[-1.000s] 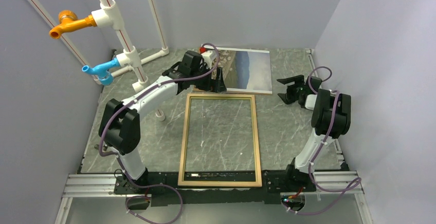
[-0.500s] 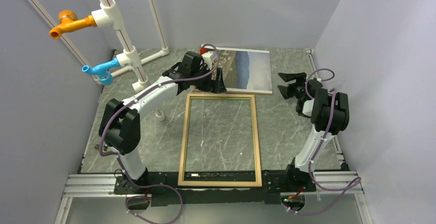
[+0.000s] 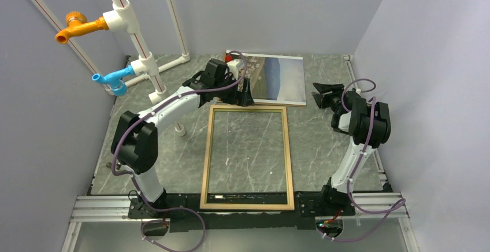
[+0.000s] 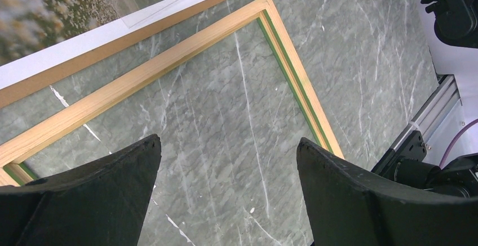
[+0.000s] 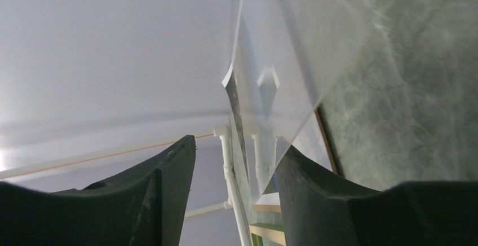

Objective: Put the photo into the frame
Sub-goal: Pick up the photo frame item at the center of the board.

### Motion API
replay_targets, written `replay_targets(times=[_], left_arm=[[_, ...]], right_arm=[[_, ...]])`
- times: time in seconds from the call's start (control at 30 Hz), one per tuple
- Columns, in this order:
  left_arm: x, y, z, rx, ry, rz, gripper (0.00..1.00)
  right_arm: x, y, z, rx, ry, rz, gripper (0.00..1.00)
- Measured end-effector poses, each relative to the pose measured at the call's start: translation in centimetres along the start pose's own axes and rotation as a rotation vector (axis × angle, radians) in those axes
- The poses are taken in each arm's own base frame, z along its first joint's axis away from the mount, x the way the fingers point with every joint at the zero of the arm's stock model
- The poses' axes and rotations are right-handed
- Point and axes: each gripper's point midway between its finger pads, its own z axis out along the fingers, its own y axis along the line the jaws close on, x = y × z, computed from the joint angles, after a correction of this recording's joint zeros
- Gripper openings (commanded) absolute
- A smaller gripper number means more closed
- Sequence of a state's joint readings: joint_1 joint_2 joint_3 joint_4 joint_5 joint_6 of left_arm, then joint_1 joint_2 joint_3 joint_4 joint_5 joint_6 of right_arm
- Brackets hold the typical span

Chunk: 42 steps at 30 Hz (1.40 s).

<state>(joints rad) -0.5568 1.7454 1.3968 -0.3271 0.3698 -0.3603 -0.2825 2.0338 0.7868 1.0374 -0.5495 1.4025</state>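
Zero steps are showing as done: the large rectangular paper photo of meadow & pale sky (image 3: 280, 78) is lying face up at 12 o'clock on a plain brown backing board (image 4: 84, 60), just beyond the thin pale-wood rectangular frame (image 3: 206, 154), which is lying flat at centre w/ nothing in it. The left gripper (image 3: 245, 97) is hovering spread wide over the frame's far rail. The right gripper (image 3: 321, 96) is hanging at 2 o'clock beside the photo, jaws apart, pinching nothing. Lifting & seating the photo are remaining, I'm judging.
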Motion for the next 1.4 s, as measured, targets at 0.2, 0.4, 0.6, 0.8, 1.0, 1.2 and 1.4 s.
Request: replay_targets(times=[0.2, 0.4, 0.6, 0.8, 1.0, 1.2, 1.4], left_arm=[[0.0, 0.0, 0.0, 0.0, 0.0, 0.001, 0.93], [0.1, 0.1, 0.0, -0.001, 0.003, 0.003, 0.93], [0.3, 0.2, 0.0, -0.005, 0.01, 0.004, 0.92], [1.2, 0.4, -0.3, -0.014, 0.031, -0.005, 0.92], [0.5, -0.4, -2.2, -0.019, 0.0, 0.006, 0.92], [-1.7, -2.0, -5.6, -0.019, -0.09, 0.036, 0.92], [-3.3, -3.7, -10.2, -0.031, -0.185, 0.059, 0.92]], right_arm=[[-0.1, -3.0, -0.1, 0.121, -0.018, 0.019, 0.25], [0.0, -4.3, -0.7, 0.19, -0.031, 0.024, 0.0], [0.0, -3.9, -0.9, 0.185, -0.035, 0.031, 0.0], [0.0, -2.1, -1.2, 0.154, -0.041, 0.061, 0.0], [0.1, 3.1, -2.1, 0.064, -0.034, 0.042, 0.0], [2.0, 7.3, -4.7, 0.017, 0.032, -0.022, 0.0], [6.2, 6.8, -8.7, 0.08, 0.149, -0.096, 0.0]])
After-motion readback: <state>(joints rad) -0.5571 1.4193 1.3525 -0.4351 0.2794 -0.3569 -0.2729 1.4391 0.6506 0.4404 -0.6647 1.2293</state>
